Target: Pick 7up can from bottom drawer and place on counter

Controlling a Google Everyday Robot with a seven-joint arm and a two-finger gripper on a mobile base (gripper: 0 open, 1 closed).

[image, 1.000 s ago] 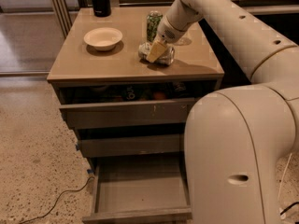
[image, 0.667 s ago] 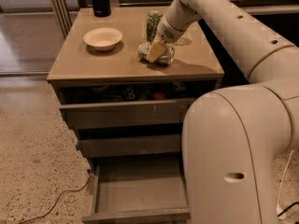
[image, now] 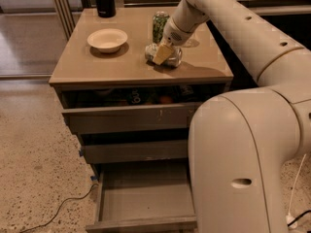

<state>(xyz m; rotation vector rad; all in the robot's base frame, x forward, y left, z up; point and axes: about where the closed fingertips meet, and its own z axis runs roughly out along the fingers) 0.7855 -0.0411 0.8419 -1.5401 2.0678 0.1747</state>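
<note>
The tool [image: 162, 55] is down on the 7up can [image: 173, 58], lying on the tabletop [image: 121, 67] near the bowl [image: 107, 39], probably to release it; its grip cannot be told.

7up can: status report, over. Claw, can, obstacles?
Claw at 7up can on counter. Can lying on its side. Green can close behind; bowl well apart.

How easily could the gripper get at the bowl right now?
Probably yes. The gripper is at the 7up can on the counter; the bowl sits nearby with nothing between.
</note>
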